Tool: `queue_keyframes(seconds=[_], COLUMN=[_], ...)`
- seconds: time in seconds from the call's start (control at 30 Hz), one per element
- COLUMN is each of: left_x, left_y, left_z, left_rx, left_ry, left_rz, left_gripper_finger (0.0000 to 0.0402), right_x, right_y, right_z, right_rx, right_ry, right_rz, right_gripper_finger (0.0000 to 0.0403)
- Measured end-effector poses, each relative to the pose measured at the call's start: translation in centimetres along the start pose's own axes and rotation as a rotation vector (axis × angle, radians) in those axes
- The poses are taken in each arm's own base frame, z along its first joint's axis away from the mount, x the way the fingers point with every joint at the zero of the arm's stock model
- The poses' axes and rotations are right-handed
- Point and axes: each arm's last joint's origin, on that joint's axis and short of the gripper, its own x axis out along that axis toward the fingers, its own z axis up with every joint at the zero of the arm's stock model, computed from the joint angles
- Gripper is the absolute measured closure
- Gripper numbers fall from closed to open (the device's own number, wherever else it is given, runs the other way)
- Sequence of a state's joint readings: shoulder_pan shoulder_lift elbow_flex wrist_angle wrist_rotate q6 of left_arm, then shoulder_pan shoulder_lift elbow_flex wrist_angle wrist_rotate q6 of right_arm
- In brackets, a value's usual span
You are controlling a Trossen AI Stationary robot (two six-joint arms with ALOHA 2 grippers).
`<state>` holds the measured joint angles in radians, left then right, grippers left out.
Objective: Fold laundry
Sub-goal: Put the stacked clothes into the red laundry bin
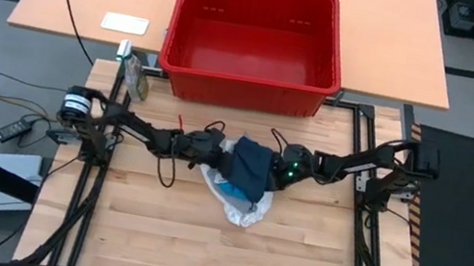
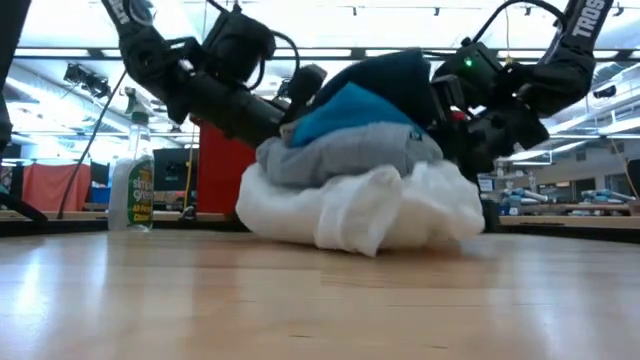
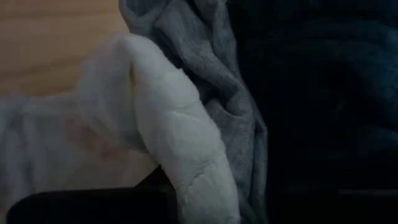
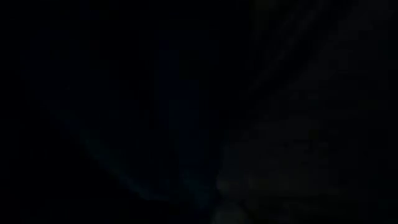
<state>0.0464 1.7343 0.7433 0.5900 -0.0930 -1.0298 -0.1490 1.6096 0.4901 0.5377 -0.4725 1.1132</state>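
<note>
I cannot tell how either pair of jaws stands: both grippers are pushed into the laundry pile and their fingers are hidden by cloth. The left gripper (image 1: 217, 152) presses in from nine o'clock of the pile, the right gripper (image 1: 278, 168) from three o'clock, so the heap sits squeezed between them near the middle of the wooden table (image 1: 198, 244).

From the low view I read the stack from the bottom: the white garment (image 2: 350, 210) on the tabletop, the grey garment (image 2: 350, 150) over it, the bright blue garment (image 2: 345, 108) next, and the dark navy garment (image 2: 395, 75) on top. Looking down, I see the navy piece covering most of the heap, with white spilling out toward six o'clock. The left wrist view shows white, grey and navy folds close up; the right wrist view is dark.

At twelve o'clock of the pile stands a red plastic basket (image 1: 248, 81). At ten o'clock a spray bottle (image 1: 135, 74) stands on the table's edge.
</note>
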Motion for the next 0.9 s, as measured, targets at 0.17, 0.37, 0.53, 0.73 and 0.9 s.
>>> queue_keyframes(seconds=[0.17, 0.37, 0.53, 0.73, 0.9], left_x=[-0.6, -0.1, -0.3, -2.7, -4.8], left_y=[-1.0, -2.4, -5.3, -10.1, -13.4], left_z=[1.2, 2.0, 3.8, 7.9, 12.2], left_rx=[0.006, 0.017, 0.025, 0.134, 0.256], left_ry=[-0.021, 0.022, 0.045, 0.06, -0.03], left_rz=[0.012, 0.057, 0.087, 0.128, 0.072], left_gripper_finger=[0.0313, 0.0313, 0.0313, 0.0313, 0.0313], right_x=[-0.8, -1.6, -3.1, -6.1, -8.4], right_y=[0.4, 0.7, 1.9, 5.7, 9.7], right_z=[1.5, 2.4, 2.8, 3.4, 4.7], right_rx=[-0.026, -0.032, -0.056, -0.104, -0.213], right_ry=[-0.008, 0.027, 0.031, -0.049, -0.202], right_rz=[0.05, 0.102, 0.173, 0.28, 0.326], right_gripper_finger=[0.0291, 0.0291, 0.0291, 0.0291, 0.0291])
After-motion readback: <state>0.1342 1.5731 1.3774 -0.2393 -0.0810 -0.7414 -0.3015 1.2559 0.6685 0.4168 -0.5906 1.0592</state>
